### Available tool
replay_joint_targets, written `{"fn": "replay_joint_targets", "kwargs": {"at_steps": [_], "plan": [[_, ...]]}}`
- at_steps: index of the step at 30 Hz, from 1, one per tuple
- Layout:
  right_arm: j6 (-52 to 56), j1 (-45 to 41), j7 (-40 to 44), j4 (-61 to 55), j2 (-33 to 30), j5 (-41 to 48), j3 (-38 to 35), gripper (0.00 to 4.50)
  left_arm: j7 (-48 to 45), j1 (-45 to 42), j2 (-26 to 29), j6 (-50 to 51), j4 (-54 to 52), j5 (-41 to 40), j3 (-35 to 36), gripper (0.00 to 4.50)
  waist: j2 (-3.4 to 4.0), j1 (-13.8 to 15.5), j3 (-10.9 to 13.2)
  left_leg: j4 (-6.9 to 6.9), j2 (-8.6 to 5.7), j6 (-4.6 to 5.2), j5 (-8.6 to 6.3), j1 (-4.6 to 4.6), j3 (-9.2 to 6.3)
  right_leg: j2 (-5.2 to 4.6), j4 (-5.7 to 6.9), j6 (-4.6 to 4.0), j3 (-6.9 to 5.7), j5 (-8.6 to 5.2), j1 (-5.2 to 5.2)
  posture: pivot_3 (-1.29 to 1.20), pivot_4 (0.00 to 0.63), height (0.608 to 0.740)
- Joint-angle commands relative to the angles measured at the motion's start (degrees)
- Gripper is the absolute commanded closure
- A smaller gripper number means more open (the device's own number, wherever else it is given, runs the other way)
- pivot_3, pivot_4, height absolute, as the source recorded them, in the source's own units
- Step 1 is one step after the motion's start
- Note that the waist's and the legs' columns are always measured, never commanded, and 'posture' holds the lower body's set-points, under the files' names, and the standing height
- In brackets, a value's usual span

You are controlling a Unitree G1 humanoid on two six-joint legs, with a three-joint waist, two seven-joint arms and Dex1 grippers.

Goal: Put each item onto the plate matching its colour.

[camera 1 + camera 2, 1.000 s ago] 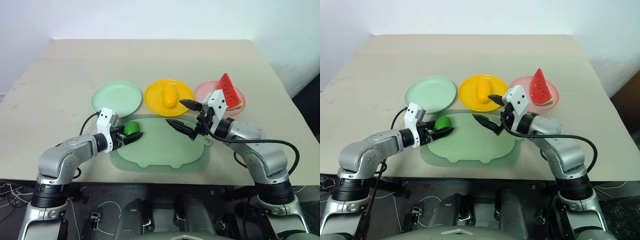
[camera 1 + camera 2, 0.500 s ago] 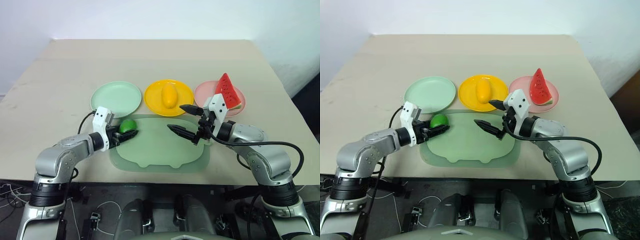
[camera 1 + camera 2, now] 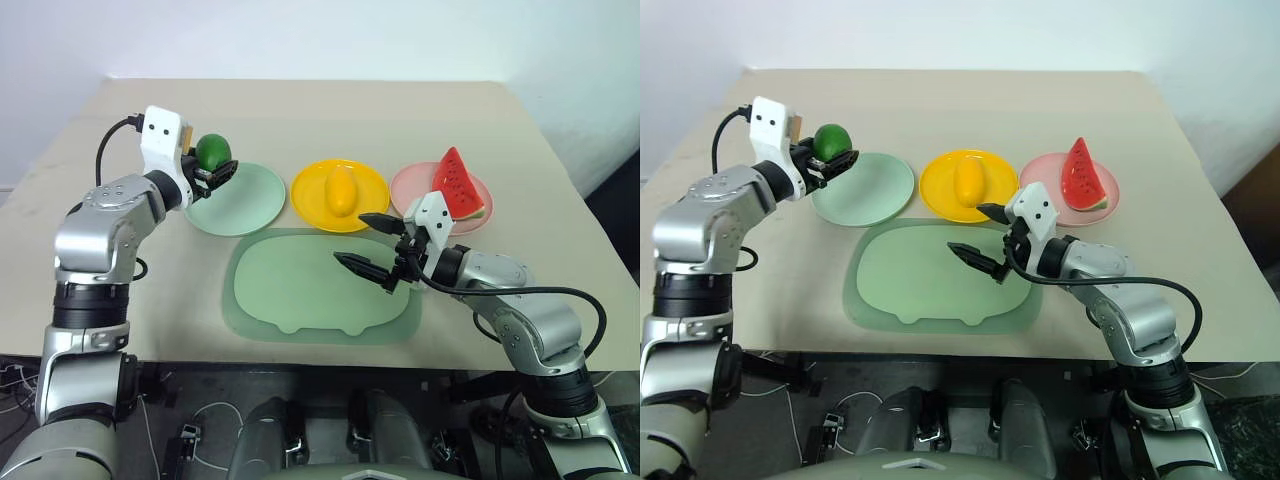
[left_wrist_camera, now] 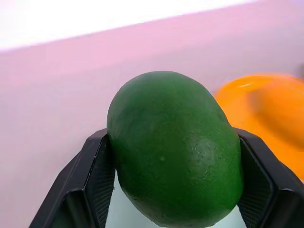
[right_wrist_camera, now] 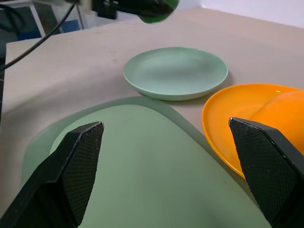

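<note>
Three round plastic plates in a row on the tan table point(image 3: 330, 110): mint green plate point(image 3: 240, 200), bright yellow plate point(image 3: 371, 186), light pink plate point(image 3: 412, 183). Three toy fruits, one per colour. One large pale green mat point(image 3: 300, 290) lying nearer than the plates, bare.

Round glossy dark green lime point(image 3: 212, 151): smooth skin with faint dimples, slightly egg-shaped seen from the left wrist, clamped between the black fingers of the left gripper point(image 3: 216, 172) and held in the air over the far left edge of the mint green plate, not touching it. Oval yellow mango point(image 3: 341, 190) lying in the middle of the yellow plate. Red watermelon wedge point(image 3: 458, 186) with green rind standing upright on the pink plate, point up.

Right gripper point(image 3: 370, 242) spread wide above the mat's right part, holding nothing.

Lime's underside hidden by the left fingers; near rim of the pink plate covered by the right gripper's white housing.
</note>
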Motion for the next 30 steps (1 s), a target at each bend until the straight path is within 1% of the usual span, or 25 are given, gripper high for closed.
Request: {"fn": "replay_joint_targets", "kwargs": {"at_steps": [1, 6, 11, 13, 14, 15, 16, 17, 20, 24, 26, 30], "plan": [[-0.70, -1.98, -0.95, -1.43, 0.85, -0.24, 0.00, 0.00, 0.22, -4.15, -2.03, -6.92, 11.27, 5.07, -1.64, 1.52, -0.03, 0.00, 0.02, 0.02, 0.00, 0.00, 0.00, -0.01, 0.00, 0.00, 0.09, 0.01, 0.00, -0.01, -0.03, 0.00, 0.150, 0.696], [-1.64, -2.17, -0.95, -0.36, 0.78, -0.93, -0.35, 0.00, 0.36, -7.78, -4.63, -10.25, 21.37, 8.44, -2.57, 1.52, -0.07, 0.06, 0.04, 0.13, -0.01, 0.01, 0.01, -0.10, 0.01, -0.04, 0.27, 0.05, 0.00, -0.04, -0.15, 0.00, 0.150, 0.696], [-1.79, -1.85, -1.07, -0.61, 0.78, -1.17, -0.34, 0.00, -2.14, -7.71, -6.56, -12.25, 25.20, 8.63, -2.12, 1.52, -0.07, 0.05, 0.04, 0.15, -0.01, 0.03, 0.00, -0.09, 0.00, -0.06, 0.28, 0.05, 0.00, -0.04, -0.14, 0.00, 0.150, 0.696], [-1.79, -1.78, -1.06, -0.71, 0.68, -1.09, -0.50, 0.00, -3.53, -7.08, -7.06, -10.78, 24.52, 7.73, -1.60, 0.78, -0.07, 0.02, 0.04, 0.15, 0.00, 0.03, 0.00, -0.10, 0.00, -0.06, 0.29, 0.05, 0.00, -0.04, -0.15, 0.00, 0.150, 0.696], [-1.82, -1.76, -1.02, -0.72, 0.62, -1.09, -0.53, 0.00, -3.99, -6.78, -7.19, -10.47, 24.15, 7.64, -1.51, 0.64, -0.07, -0.01, 0.04, 0.16, 0.00, 0.03, 0.00, -0.10, 0.00, -0.06, 0.29, 0.05, 0.00, -0.04, -0.15, 0.00, 0.150, 0.696], [-1.92, -1.80, -0.96, -0.65, 0.54, -1.16, -0.52, 0.00, -3.90, -6.47, -7.27, -10.25, 23.86, 7.86, -1.49, 0.25, -0.07, -0.04, 0.04, 0.16, 0.00, 0.03, 0.00, -0.09, 0.00, -0.05, 0.30, 0.05, 0.00, -0.04, -0.15, 0.00, 0.150, 0.696], [-2.00, -1.84, -0.91, -0.58, 0.48, -1.23, -0.49, 0.00, -3.88, -6.22, -7.35, -10.11, 23.68, 7.93, -1.32, 0.05, -0.07, -0.05, 0.04, 0.16, 0.00, 0.03, 0.00, -0.09, 0.00, -0.05, 0.31, 0.05, 0.00, -0.04, -0.15, 0.00, 0.150, 0.696], [-2.09, -1.89, -0.87, -0.47, 0.44, -1.30, -0.48, 0.00, -4.10, -5.99, -7.38, -9.98, 23.48, 7.95, -1.24, 0.05, -0.07, -0.05, 0.04, 0.16, 0.00, 0.04, 0.00, -0.09, -0.01, -0.05, 0.32, 0.05, 0.00, -0.04, -0.15, 0.00, 0.150, 0.696], [-2.50, -2.11, -0.70, -0.19, 0.33, -1.59, -0.37, 0.00, -5.12, -5.36, -7.10, -9.01, 21.18, 6.73, -0.07, 0.05, -0.07, -0.04, 0.04, 0.17, 0.00, 0.04, 0.00, -0.09, -0.01, -0.05, 0.34, 0.05, 0.00, -0.04, -0.15, 0.00, 0.150, 0.696], [-3.16, -2.18, -0.24, -0.04, 0.48, -1.85, -0.35, 0.00, -5.28, -3.88, -5.14, -5.36, 14.57, 6.15, 1.17, 0.05, -0.08, 0.01, 0.04, 0.20, 0.00, 0.04, 0.00, -0.10, -0.02, -0.06, 0.34, 0.06, 0.00, -0.05, -0.14, 0.00, 0.150, 0.696], [-3.32, -2.19, -0.05, 0.01, 0.55, -1.86, -0.44, 0.00, -5.95, -2.05, -3.67, -4.01, 10.19, 5.89, 1.65, 0.05, -0.08, -0.09, 0.04, 0.20, 0.00, 0.05, 0.01, -0.09, -0.02, -0.06, 0.35, 0.06, 0.01, -0.04, -0.14, 0.00, 0.150, 0.696], [-4.22, -2.21, 0.45, 0.98, 0.24, -2.16, -0.78, 0.00, -8.21, 2.12, -0.10, 0.49, -0.22, 2.87, 4.70, 0.05, -0.08, -0.24, 0.04, 0.18, 0.01, 0.04, 0.00, -0.06, -0.02, -0.05, 0.40, 0.08, 0.01, -0.06, -0.14, 0.00, 0.150, 0.696]]}}
